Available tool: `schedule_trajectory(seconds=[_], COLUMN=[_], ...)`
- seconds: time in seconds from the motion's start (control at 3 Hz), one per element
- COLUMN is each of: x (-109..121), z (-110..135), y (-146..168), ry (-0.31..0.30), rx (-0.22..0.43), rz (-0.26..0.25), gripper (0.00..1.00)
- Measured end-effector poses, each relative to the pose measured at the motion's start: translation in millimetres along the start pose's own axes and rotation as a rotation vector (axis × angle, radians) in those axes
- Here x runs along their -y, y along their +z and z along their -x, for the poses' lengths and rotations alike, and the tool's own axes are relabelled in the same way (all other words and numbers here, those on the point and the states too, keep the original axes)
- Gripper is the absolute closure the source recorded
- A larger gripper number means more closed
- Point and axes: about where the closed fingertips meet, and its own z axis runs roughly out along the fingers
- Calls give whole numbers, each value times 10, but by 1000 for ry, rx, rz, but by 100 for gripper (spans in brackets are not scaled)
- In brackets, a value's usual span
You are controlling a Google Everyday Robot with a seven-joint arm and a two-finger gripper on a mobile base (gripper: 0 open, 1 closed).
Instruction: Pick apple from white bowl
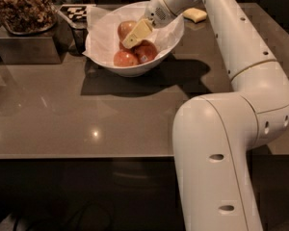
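The white bowl (pixel 135 70) stands on the brown table at the upper middle, lined with white paper. Three apples show in it. The apple (pixel 125 28), the palest and largest, lies at the back. A small red apple (pixel 124 58) lies at the front left and a red apple with a small sticker (pixel 146 52) at the front right. My gripper (pixel 137 33) reaches down into the bowl from the right, its cream tip against the right side of the pale apple and above the red ones.
A glass jar of brown dried pieces stands on a metal box at the far left. A black-and-white patterned tag (pixel 76 12) lies left of the bowl. A yellow object (pixel 194 15) lies at the back right. My arm's large link (pixel 216 167) fills the front right.
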Motion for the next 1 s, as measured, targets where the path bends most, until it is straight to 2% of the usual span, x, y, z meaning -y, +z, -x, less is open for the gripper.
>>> schedule_trajectory(seconds=[0.33,0.67,1.0], x=[21,28,-46], z=[-3,41,37], y=[-40,-231,-535], ry=[6,-14,-29], rx=[9,47,127], rz=[-6,-30,-42], gripper=[84,100,100])
